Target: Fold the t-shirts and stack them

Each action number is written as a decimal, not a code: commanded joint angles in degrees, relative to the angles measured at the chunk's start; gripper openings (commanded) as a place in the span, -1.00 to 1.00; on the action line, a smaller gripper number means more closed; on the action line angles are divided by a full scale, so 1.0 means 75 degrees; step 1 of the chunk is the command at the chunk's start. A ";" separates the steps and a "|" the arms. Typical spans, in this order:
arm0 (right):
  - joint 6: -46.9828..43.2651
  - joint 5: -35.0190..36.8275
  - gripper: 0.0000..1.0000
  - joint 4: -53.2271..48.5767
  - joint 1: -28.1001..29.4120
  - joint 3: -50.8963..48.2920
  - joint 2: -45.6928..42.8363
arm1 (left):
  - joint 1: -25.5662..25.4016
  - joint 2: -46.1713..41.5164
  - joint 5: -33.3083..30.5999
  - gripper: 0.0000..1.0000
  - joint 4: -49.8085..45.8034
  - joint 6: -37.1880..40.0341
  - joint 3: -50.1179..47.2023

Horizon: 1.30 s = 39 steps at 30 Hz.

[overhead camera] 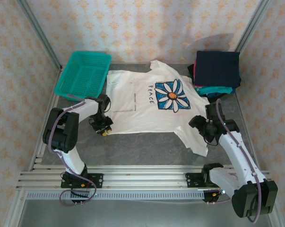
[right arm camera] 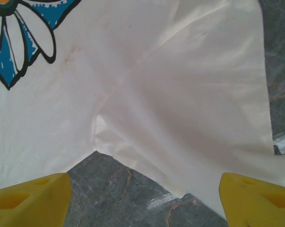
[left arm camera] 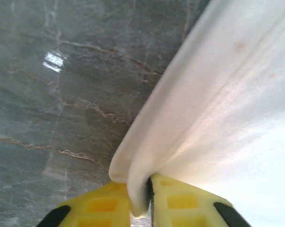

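Left gripper (left arm camera: pixel 140 195): clenched on the rolled hem edge of the white t-shirt (left arm camera: pixel 237 118). The cloth is pinched between both yellow pads, with grey table (left arm camera: pixel 62 94) beyond.
Right gripper (right arm camera: pixel 142 184): spread wide and grasping nothing, low over the near sleeve (right arm camera: pixel 203 118).
Armpit notch (right arm camera: pixel 96 142): lies straight ahead, between the open fingers.
Shirt position: flat and print up at mid-table, between the two arms.
Long axis: runs left to right, with the hem toward the left arm and the collar end toward the right arm.
Nearer arm: the left has the near hem corner; the right is nearer the sleeve, which sits just below it.
Likely next: the right closes on the sleeve edge, then both carry the near side away.
Folded stack (overhead camera: pixel 217 71): far right corner, just beside the collar end.
Basket (overhead camera: pixel 83 73): far left, near the hem.
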 commanded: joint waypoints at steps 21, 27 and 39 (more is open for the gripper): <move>0.2287 -0.0066 0.22 -0.0840 0.1262 -0.1986 -0.0224 | 0.1556 -0.2798 0.0545 -1.00 0.1257 0.0995 -0.1458; 0.2464 0.0088 0.21 -0.0278 0.1608 -0.1974 0.0463 | 0.2051 -0.3006 0.0610 -1.00 0.1256 0.1140 -0.1652; 0.3217 0.0415 0.14 -0.0447 0.2382 -0.2263 0.0411 | 0.2071 -0.2898 0.0896 -1.00 0.1423 0.1160 -0.1715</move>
